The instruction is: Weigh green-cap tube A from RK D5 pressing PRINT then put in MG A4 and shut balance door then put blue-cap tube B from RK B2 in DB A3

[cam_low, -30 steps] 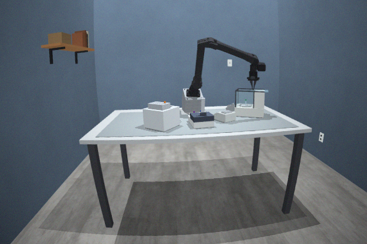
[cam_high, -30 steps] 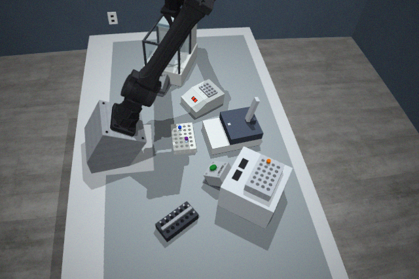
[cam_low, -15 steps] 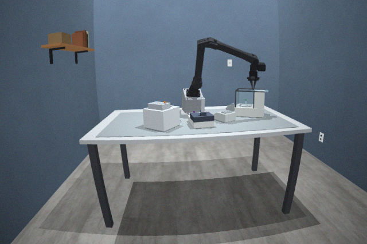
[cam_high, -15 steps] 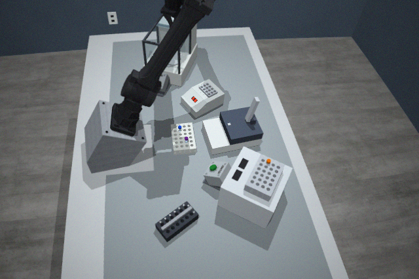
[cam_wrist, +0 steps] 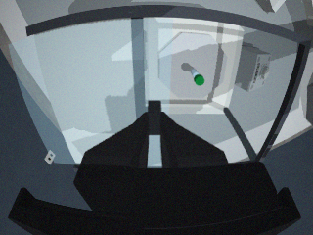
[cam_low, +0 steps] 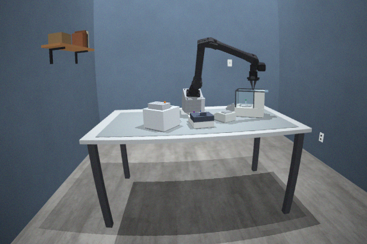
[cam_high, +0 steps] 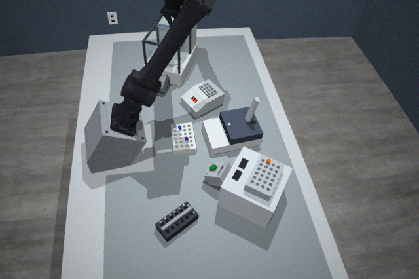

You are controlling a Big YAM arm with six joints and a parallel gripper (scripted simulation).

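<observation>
Tube A, with its green cap [cam_wrist: 199, 80] [cam_low: 245, 99], stands on the pan inside the balance's glass box [cam_low: 240, 97] [cam_high: 184, 74]. My gripper [cam_low: 252, 87] [cam_wrist: 155, 118] points straight down onto the top of the box. It is shut on the handle of the sliding door pane [cam_low: 264, 90], whose end juts out past the box. Tube B, with its blue cap [cam_high: 179, 127], stands in the white rack [cam_high: 180, 149]. The dry block [cam_high: 200, 108] sits behind the rack. The black magnet block [cam_high: 176, 221] lies at the mat's other end.
A purple-capped tube [cam_high: 186, 139] stands in the rack. The spectrophotometer [cam_high: 238, 130] has its lid arm raised. The mixer [cam_high: 248, 201] holds an orange-capped tube [cam_high: 268, 160]. A small box with a green button [cam_high: 213, 167] sits beside the mixer. My arm crosses over the balance.
</observation>
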